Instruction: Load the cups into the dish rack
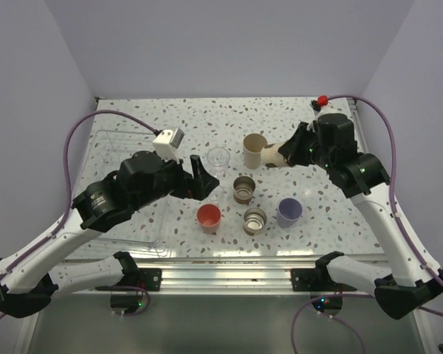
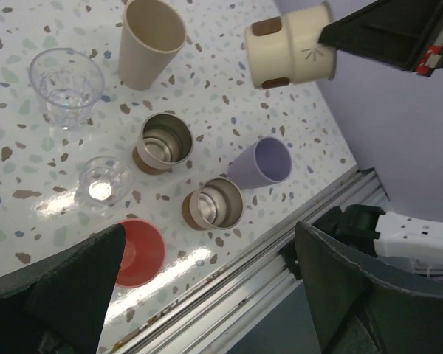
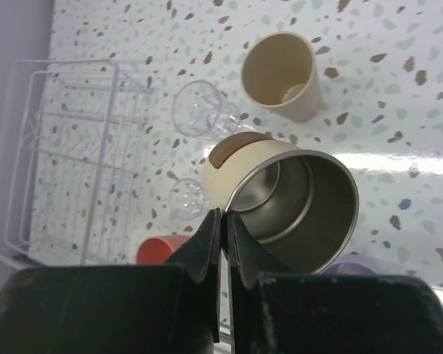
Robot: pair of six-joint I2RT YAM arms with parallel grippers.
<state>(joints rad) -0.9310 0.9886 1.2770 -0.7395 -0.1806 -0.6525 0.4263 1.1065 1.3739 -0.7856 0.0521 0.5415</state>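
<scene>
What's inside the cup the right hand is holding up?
The held cup shows only a bare metal lining. The right hand, pinching its rim, covers a sliver of it.

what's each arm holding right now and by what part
The cream brown-banded cup, pinched at its rim between the right jaws and tipped on its side. The left jaws stand open, holding nothing.

Speckled terrazzo table [image 1: 280,118] w/ metal rail [image 1: 229,279] along near edge; red piece on right arm's wrist.
</scene>
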